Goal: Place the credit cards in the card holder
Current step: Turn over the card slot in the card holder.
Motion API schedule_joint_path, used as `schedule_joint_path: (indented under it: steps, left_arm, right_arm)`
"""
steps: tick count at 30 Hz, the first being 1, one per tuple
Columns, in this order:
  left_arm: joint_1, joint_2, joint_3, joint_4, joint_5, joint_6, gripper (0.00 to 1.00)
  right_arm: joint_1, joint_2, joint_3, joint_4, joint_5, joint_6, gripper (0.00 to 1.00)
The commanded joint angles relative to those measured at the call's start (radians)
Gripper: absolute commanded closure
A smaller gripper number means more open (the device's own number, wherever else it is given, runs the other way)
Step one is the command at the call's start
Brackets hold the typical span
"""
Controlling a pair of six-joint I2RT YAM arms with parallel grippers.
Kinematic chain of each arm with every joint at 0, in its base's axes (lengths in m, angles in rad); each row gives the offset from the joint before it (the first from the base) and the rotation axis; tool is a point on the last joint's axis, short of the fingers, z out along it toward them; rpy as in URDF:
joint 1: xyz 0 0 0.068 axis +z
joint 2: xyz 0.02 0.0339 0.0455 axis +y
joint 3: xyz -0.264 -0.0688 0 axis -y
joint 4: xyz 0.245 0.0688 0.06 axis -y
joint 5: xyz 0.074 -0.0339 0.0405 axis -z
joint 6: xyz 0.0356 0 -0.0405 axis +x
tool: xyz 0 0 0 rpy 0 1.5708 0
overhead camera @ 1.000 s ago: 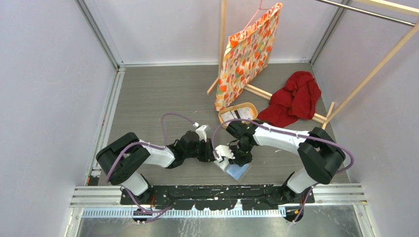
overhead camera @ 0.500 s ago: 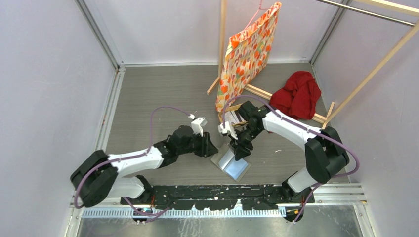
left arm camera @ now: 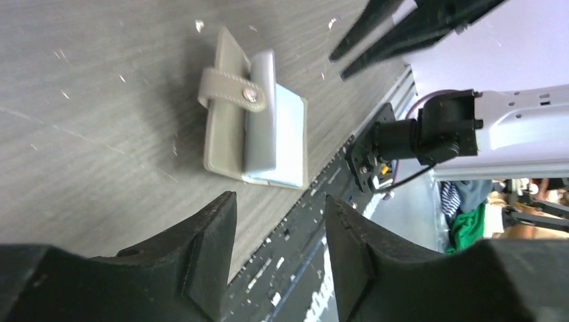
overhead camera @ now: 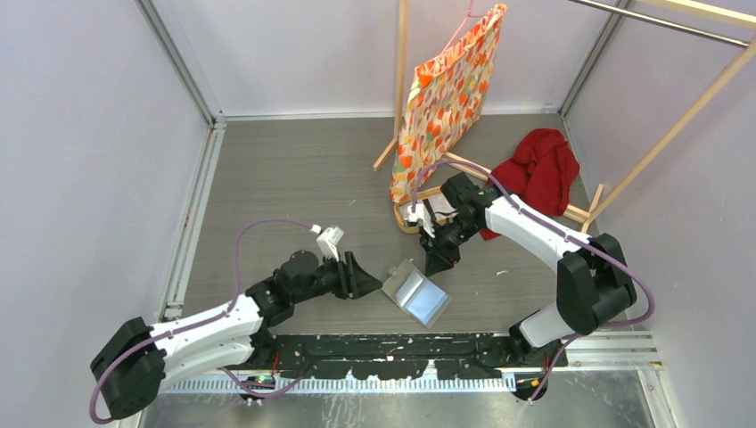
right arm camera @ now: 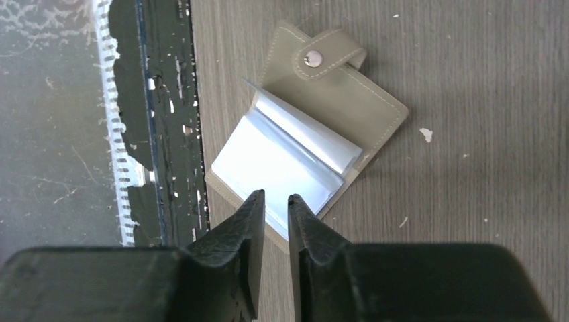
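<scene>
The grey-olive card holder [overhead camera: 415, 293] lies open on the table near the front edge, its pale blue-white pockets facing up. It also shows in the left wrist view [left arm camera: 231, 127] and the right wrist view [right arm camera: 349, 100]. My left gripper [overhead camera: 359, 275] is open and empty, just left of the holder and apart from it. My right gripper [overhead camera: 434, 263] is shut and empty, above the holder's far side. The credit cards lie in the oval wooden tray [overhead camera: 402, 222] and are mostly hidden by my right arm.
A patterned orange cloth hangs behind the tray. A red cloth [overhead camera: 535, 174] lies on wooden rack bars [overhead camera: 472, 167] at the right. A black mounting rail [overhead camera: 401, 344] runs along the near edge, close to the holder.
Both grippers have come away from the card holder. My left arm has drawn back to the left and my right gripper has moved away toward the tray. The holder stays open on the table.
</scene>
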Motion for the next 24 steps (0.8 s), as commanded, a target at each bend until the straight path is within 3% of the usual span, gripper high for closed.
schedule_joint_path:
  steps: [1, 7, 11, 13, 16, 24]
  left_arm:
    - [-0.113, -0.052, -0.038, 0.007, -0.099, -0.102, 0.43]
    - [-0.231, 0.085, -0.035, 0.107, -0.175, -0.123, 0.40]
    - [-0.287, 0.239, 0.015, 0.137, -0.255, -0.092, 0.35]
    - [-0.305, 0.306, 0.013, 0.179, -0.290, -0.092, 0.32]
    - [-0.314, 0.361, 0.004, 0.242, -0.337, -0.084, 0.31]
    - [-0.313, 0.488, 0.055, 0.303, -0.436, -0.076, 0.28]
  right_arm:
    - [0.003, 0.017, 0.019, 0.044, 0.062, 0.046, 0.80]
    - [0.050, 0.102, 0.007, -0.003, 0.138, -0.058, 0.85]
    - [0.128, 0.115, 0.010, 0.094, 0.194, 0.053, 0.90]
    - [0.141, 0.125, 0.014, 0.183, 0.222, 0.167, 0.97]
    - [0.140, 0.142, 0.013, 0.288, 0.250, 0.318, 0.99]
    - [0.149, 0.227, 0.060, 0.297, 0.308, 0.402, 0.99]
